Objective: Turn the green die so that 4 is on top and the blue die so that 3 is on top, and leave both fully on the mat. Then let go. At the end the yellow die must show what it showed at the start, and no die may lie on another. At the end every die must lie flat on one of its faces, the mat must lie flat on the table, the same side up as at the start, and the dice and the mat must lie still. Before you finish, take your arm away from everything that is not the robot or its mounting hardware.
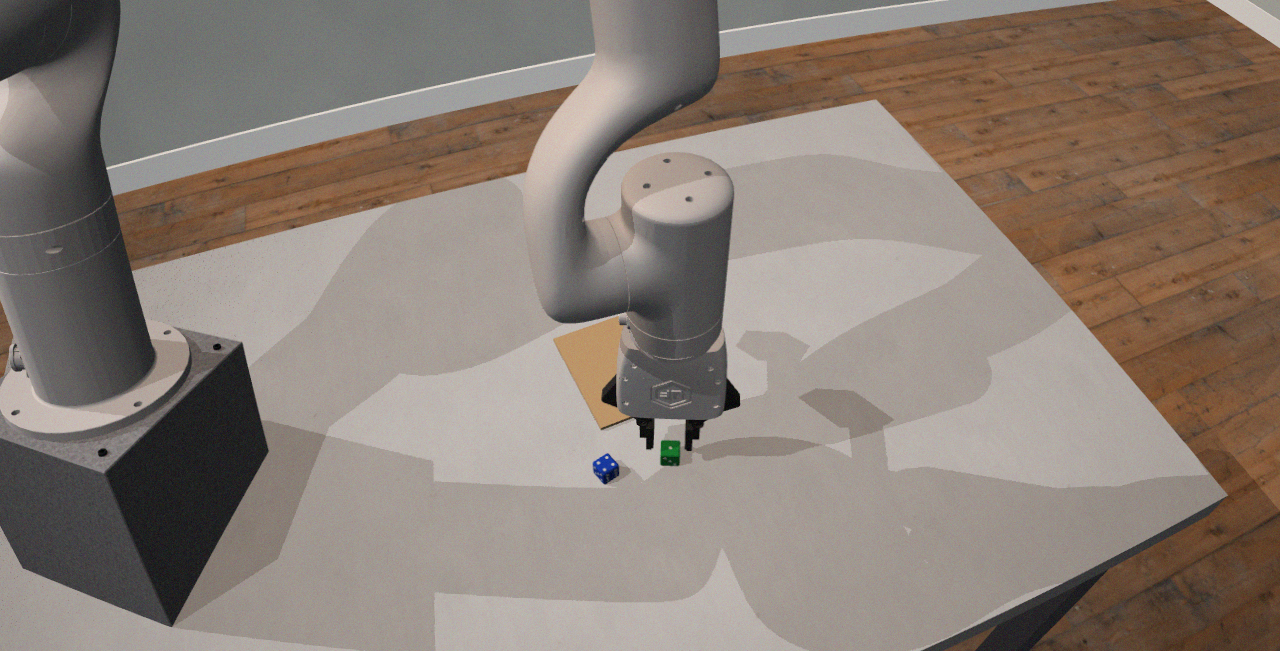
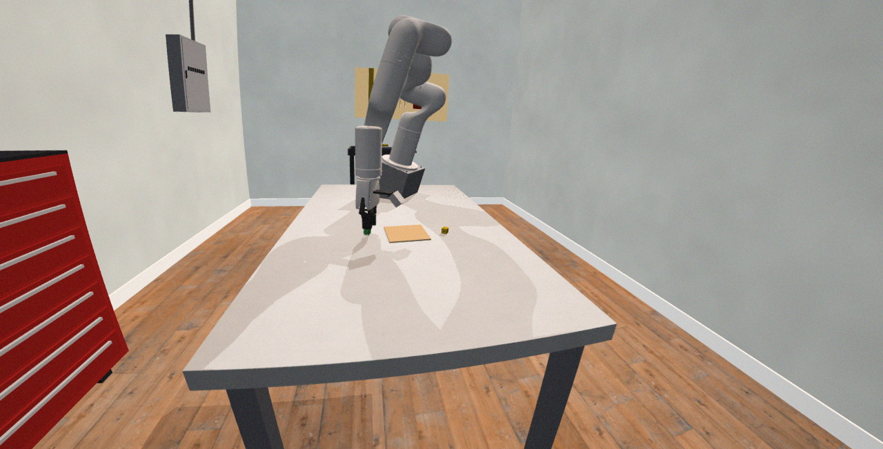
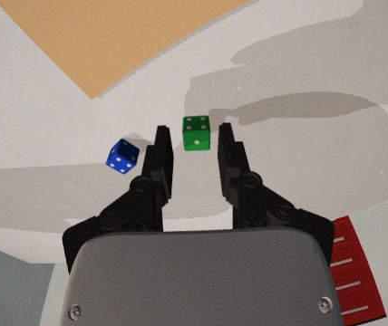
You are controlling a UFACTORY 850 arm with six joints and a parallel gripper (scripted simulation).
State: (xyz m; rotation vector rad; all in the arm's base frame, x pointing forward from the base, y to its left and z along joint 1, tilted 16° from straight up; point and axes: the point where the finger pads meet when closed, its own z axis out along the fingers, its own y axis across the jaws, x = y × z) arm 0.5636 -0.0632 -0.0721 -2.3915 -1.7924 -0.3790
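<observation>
Top view: the gripper (image 1: 670, 436) (image 2: 367, 230) (image 3: 194, 139), fingers apart on nothing, comes down around the green die (image 1: 670, 453) (image 2: 366, 232) (image 3: 196, 133) at lower centre; the blue die (image 1: 605, 468) (image 3: 122, 156) sits just left, the mat (image 1: 586, 369) (image 2: 406, 233) (image 3: 103, 41) above left.

Exterior: mat at mid-frame on the pale table (image 2: 394, 298), yellow die (image 2: 444, 230) to its right, red cabinet (image 2: 55, 248) far left.

Wrist: the green die lies ahead, between the fingertips (contact unlikely, though depth is hard to judge). It probably needs slightly more lowering.
</observation>
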